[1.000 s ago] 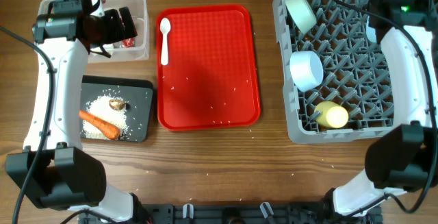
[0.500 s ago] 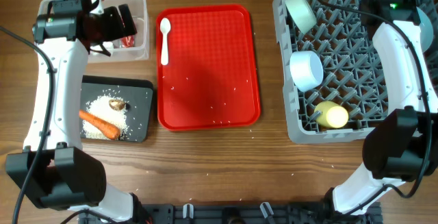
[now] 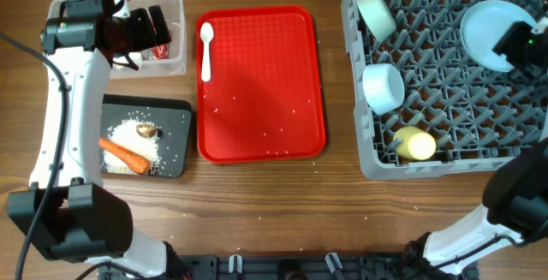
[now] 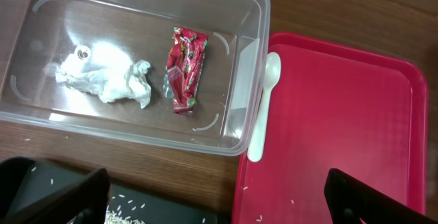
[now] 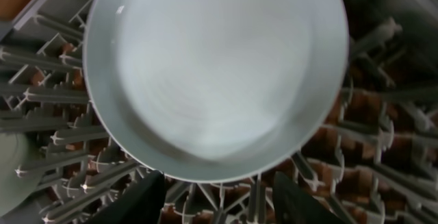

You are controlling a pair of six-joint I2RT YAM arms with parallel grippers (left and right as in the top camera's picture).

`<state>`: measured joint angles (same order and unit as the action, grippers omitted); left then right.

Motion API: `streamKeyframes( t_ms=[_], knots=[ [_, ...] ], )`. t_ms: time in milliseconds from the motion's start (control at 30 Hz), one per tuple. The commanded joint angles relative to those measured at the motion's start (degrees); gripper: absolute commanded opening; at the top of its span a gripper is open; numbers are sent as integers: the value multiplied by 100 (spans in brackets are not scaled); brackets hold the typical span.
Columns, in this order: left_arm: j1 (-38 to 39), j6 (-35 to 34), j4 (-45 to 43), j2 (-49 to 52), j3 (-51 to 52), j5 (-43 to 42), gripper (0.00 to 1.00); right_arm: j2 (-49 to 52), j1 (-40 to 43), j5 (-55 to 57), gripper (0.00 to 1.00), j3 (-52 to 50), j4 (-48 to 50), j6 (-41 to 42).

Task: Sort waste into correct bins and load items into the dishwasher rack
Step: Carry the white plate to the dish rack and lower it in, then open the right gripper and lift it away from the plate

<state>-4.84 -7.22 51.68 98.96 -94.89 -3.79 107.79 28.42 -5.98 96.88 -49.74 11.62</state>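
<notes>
Table (image 3: 257, 211) carries rack (image 3: 445, 100), red tray (image 3: 265, 83), tub (image 3: 175, 2), black tray (image 3: 175, 117).

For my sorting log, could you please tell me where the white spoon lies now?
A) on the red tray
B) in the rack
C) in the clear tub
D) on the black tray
A: the spoon lies along the left edge of the red tray, just outside the tub.

Wood-grain worktop (image 3: 257, 199) beneath me, textured red plastic tray (image 3: 261, 66), clear glossy tub (image 4: 41, 42), crinkled shiny wrapper (image 4: 185, 70) (tissue (image 4: 106, 80) soft, matt), smooth plate (image 5: 219, 66).
</notes>
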Motion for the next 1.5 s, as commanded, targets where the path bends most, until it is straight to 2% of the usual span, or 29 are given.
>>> streamKeyframes(
  t_ms=[0,433,500,567,600,633,867,1000,1133,1167,1333,1467],
  knots=[
    [22,-79,55,39,0,-116,100,66,90,-330,47,-179,-50,544],
    [22,-76,280,39,0,-157,100,807,195,-201,46,-472,367,667],
    [22,-76,284,39,0,-155,100,920,195,-201,40,-472,404,682],
    [22,-76,284,39,0,-155,100,1010,195,-201,28,-474,437,688],
    [22,-76,284,39,0,-155,100,1054,195,-201,13,-474,474,693],
    [22,-76,284,39,0,-157,100,1060,195,-201,4,-474,498,699],
    [22,-76,310,39,0,-157,100,570,192,-125,5,-466,772,492],
    [22,-76,328,39,0,-157,100,-367,164,483,4,-466,1071,155],
    [22,-76,326,39,0,-157,100,-999,-385,2503,4,-466,1456,-568],
    [22,-76,326,39,0,-157,100,-1019,-682,3016,4,-466,1672,-1040],
    [22,-74,326,39,0,-155,100,-796,-1969,4579,4,-466,2509,-2100],
    [22,-74,326,39,0,-155,100,-393,-2350,5508,4,-466,2944,-2975]
  ],
)
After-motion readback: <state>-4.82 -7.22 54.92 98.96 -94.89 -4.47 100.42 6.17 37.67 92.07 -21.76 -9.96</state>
